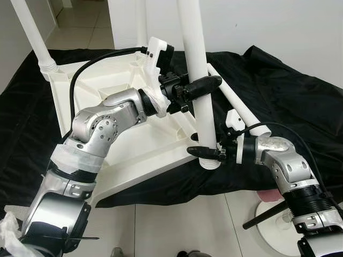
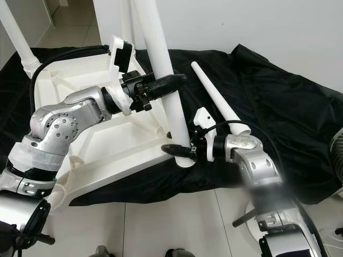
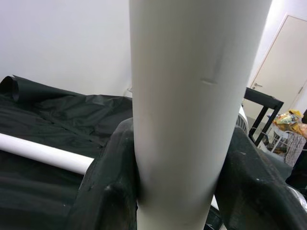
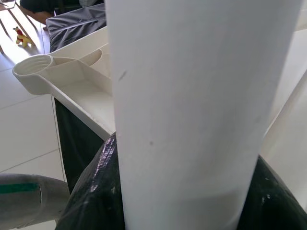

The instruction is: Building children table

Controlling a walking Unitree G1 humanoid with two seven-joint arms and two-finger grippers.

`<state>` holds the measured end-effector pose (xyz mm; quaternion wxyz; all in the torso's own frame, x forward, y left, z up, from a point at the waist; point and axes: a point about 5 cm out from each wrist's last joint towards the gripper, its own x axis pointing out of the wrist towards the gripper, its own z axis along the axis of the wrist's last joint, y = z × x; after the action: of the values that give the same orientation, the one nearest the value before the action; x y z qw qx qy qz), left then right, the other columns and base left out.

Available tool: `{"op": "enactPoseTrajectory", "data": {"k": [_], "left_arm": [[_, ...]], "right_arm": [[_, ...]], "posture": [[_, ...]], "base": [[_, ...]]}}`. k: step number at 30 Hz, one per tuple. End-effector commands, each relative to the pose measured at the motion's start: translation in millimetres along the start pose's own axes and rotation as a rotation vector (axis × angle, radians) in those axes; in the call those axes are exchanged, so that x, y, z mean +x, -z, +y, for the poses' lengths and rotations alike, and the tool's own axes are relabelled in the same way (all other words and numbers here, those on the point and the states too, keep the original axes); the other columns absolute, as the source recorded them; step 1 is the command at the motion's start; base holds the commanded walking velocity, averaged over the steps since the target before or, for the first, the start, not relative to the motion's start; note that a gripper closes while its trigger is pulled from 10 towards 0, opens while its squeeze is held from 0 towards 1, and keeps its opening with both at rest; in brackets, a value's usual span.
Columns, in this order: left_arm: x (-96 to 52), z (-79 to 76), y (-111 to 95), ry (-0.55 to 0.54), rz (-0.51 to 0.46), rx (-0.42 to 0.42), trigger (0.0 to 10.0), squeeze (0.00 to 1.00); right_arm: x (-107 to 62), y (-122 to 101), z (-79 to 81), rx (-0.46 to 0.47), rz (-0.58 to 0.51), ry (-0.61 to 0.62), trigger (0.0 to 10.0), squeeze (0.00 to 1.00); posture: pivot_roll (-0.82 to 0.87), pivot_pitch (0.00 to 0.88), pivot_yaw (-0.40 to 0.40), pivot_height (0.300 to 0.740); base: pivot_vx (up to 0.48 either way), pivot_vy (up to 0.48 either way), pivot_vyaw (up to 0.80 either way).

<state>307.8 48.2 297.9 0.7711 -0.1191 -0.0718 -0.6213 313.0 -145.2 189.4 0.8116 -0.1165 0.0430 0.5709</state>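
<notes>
You see a white plastic table top [image 1: 134,144] lying upside down on a black cloth [image 1: 278,96]. Its underside has ribs and round sockets at the corners. It is tilted, with the near corner hanging over the edge of the cloth above the tiled floor [image 1: 177,225].

A white round leg [image 1: 199,80] is held up by both grippers, not in any socket. It is smooth and a little wider toward its lower end, where a threaded ring sits in the open. Its long axis goes almost straight up, leaning slightly toward the robot's left at the top, and its upper end goes out of the picture.

Your left gripper [image 1: 201,85] is clamped on this leg at about the middle of the visible part; in the left wrist view one black finger [image 3: 103,191] presses on each side of the tube. Your right gripper [image 1: 206,152] is clamped on the same leg low down, just above the threaded end, and the right wrist view shows the fingers [image 4: 93,191] hugging the tube.

A second leg [image 1: 32,37] stands already in the far left corner, leaning to the left. A loose leg [image 1: 238,101] lies flat on the cloth to the right of the table top, its axis going from far-left to near-right.
</notes>
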Motion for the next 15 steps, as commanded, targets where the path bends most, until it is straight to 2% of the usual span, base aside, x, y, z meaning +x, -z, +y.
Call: {"op": "enactPoseTrajectory", "data": {"k": [1,3,4,5,6,8,9,12,13,14,15], "left_arm": [[3.2,-24.7,-7.4,0.418,-0.015,0.024,0.0,0.0],[4.3,-23.7,-8.6,0.397,-0.018,0.04,0.0,0.0],[5.5,-22.9,-9.2,0.379,-0.015,0.052,4.9,0.0],[5.5,-22.9,-9.2,0.379,-0.015,0.052,4.9,0.0],[8.3,-20.5,-11.4,0.341,-0.011,0.05,10.0,0.0],[10.0,-18.9,-12.7,0.317,-0.007,0.045,10.0,0.0],[13.0,-14.8,-16.0,0.265,0.012,0.041,10.0,0.0],[16.2,-10.1,-20.1,0.202,0.026,0.045,10.0,0.0],[19.2,-5.5,-24.8,0.14,0.04,0.053,10.0,0.0],[22.1,-0.7,-29.7,0.077,0.047,0.075,10.0,0.0],[23.6,1.9,-32.7,0.041,0.049,0.09,10.0,0.0]], "right_arm": [[-1.0,-2.1,2.4,-0.014,-0.002,-0.013,10.0,0.0],[-1.1,-2.1,2.4,-0.012,-0.003,-0.011,10.0,0.0],[-1.1,-2.2,2.8,-0.008,-0.006,-0.013,10.0,0.0],[-1.1,-2.2,2.8,-0.008,-0.006,-0.013,10.0,0.0],[-1.0,-4.1,1.0,0.003,-0.022,0.002,10.0,0.05],[-1.0,-5.4,-0.3,0.011,-0.034,0.012,10.0,0.05],[-1.2,-8.5,-3.1,0.011,-0.052,0.03,10.0,1.0],[-1.4,-11.6,-6.3,0.008,-0.069,0.054,10.0,1.0],[-1.2,-15.0,-9.8,-0.002,-0.087,0.087,10.0,0.36],[-0.4,-18.7,-13.3,-0.01,-0.109,0.124,10.0,0.0],[0.3,-20.9,-15.3,-0.013,-0.122,0.147,10.0,0.0]], "posture": [[-0.05,0.072,-0.044,0.74],[-0.05,0.072,-0.044,0.74],[-0.05,0.07,-0.043,0.74],[-0.05,0.07,-0.043,0.74],[-0.05,0.069,-0.043,0.74],[-0.05,0.069,-0.043,0.74],[-0.05,0.066,-0.041,0.74],[-0.05,0.065,-0.041,0.74],[-0.05,0.061,-0.04,0.74],[-0.05,0.059,-0.04,0.74],[-0.05,0.059,-0.04,0.74]], "base": [[0.0,0.0,0.0],[0.0,0.0,0.0],[0.0,0.0,0.0],[0.0,0.0,0.0],[0.0,0.0,0.0],[0.0,0.0,0.0],[0.0,0.0,0.0],[0.0,0.0,0.0],[0.0,0.0,0.0],[0.0,0.0,0.0],[0.0,0.0,0.0]]}}
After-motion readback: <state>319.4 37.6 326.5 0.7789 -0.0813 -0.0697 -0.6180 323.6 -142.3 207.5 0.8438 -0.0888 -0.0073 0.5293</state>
